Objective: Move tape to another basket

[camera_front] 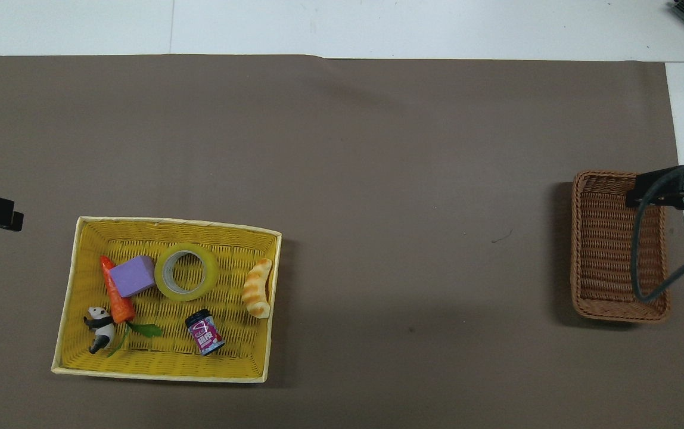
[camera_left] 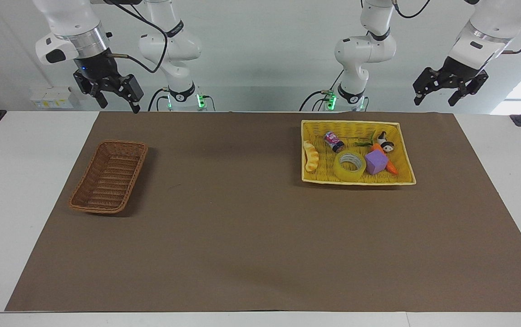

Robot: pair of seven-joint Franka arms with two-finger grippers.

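Nothing of the job is done yet, so you have the whole move ahead of you. Starting at the right arm's end of the tabletop [camera_left: 260, 281], the right hand [camera_left: 116, 101] hangs in the air above the brown basket [camera_left: 110, 176], its fingers released and holding nothing. That basket sits empty on the mat.

At the left arm's end sits the yellow tray [camera_left: 308, 175], and the tape [camera_left: 350, 166] lies flat inside it, along the rim farthest from the robots. The purple cube [camera_left: 375, 162] touches the tape on one side; the bread roll [camera_left: 311, 155] lies near it on the other, and a small jar [camera_left: 334, 141] sits closer to the robots.

The left hand [camera_left: 437, 95] waits high up past the tray's end, also released and empty. You still need to reach in, grip the tape without dragging the cube, lift it and carry it to the brown basket.
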